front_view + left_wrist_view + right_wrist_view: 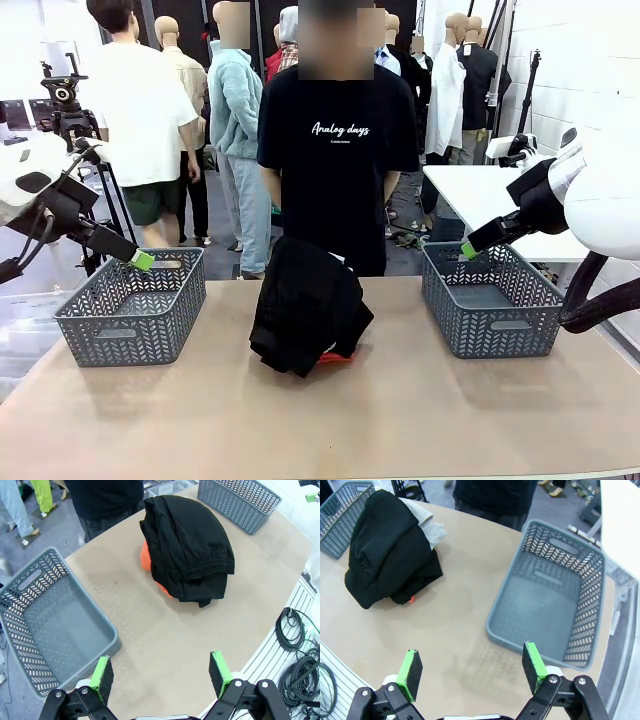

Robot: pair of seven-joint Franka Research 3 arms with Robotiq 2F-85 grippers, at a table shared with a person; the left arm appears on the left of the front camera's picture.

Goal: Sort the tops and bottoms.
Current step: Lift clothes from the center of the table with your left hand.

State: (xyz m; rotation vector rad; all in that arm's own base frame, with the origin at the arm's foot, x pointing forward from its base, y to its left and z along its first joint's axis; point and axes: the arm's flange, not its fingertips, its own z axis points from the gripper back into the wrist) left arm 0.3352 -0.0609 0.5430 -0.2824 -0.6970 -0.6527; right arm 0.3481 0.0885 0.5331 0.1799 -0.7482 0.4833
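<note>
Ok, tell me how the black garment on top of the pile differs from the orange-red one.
Position: the black garment lies on top of the pile; the orange-red garment sits underneath it.
Visibility: the black one shows nearly whole, bunched and folded over; the orange-red one shows as a thin edge at the pile's base.
Shared: both are soft cloth in one heap on the table.

The black T-shirt [338,180] on the person [272,192] across the table carries white lettering on the chest that reads "Analog days". The 2 words stand on 1 line in handwriting-style script with a capital A. A smaller white line sits just beneath, too small to read.
</note>
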